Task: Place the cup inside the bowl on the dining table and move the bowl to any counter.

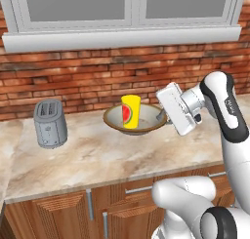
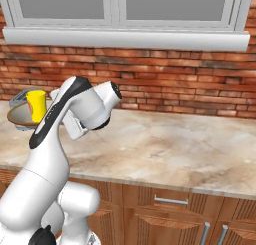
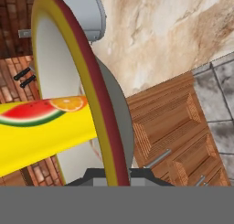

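You were looking at the counter (image 1: 107, 160), a beige marble-patterned top over brown wooden cabinets (image 1: 68, 211), backed by a red brick wall (image 1: 97, 77) with a grey-framed window (image 1: 132, 9) above it. The white arm (image 1: 227, 116) rose from the lower right of the left base view and bent toward the wall.

The bowl (image 1: 114, 120) sat toward the back edge of the counter, close to the brick wall and roughly midway along the stretch you could see. It was wide and shallow, tan-grey inside with a darker rim. A grey toaster (image 1: 50, 123) stood well apart to its left, nearer the counter's left end.

The cup (image 1: 130, 112), yellow with a watermelon-slice mark, stood upright inside the bowl.

The gripper (image 1: 161, 117) was at the bowl's right rim. In the hand view the rim ran up between the dark fingertips (image 3: 93, 176), so the pincer was narrow, clamped on the bowl's edge.
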Robot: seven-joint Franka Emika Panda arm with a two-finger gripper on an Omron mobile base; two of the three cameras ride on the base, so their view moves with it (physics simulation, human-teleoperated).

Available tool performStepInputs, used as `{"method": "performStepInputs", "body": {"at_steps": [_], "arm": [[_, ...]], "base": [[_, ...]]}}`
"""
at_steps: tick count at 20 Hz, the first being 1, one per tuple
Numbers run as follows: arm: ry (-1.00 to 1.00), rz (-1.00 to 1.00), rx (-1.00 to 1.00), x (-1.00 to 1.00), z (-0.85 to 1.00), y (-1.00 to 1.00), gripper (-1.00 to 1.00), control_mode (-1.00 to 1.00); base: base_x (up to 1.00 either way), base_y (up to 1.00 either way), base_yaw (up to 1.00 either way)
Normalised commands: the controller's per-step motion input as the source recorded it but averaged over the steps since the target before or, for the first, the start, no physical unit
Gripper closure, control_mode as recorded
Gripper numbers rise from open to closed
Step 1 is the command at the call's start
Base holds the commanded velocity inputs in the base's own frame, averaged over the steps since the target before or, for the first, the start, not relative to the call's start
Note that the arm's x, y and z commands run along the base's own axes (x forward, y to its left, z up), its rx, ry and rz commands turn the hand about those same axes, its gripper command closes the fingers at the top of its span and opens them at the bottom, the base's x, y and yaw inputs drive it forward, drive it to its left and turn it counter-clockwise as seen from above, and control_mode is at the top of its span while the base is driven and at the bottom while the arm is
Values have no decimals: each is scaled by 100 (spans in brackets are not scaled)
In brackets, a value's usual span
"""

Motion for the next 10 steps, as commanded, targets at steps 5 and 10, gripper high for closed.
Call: {"method": "performStepInputs", "body": {"at_steps": [5, 10], "arm": [[0, 0, 0, 0, 0, 0, 100, 100], [0, 0, 0, 0, 0, 0, 100, 100]], "base": [[0, 0, 0], [0, 0, 0]]}}
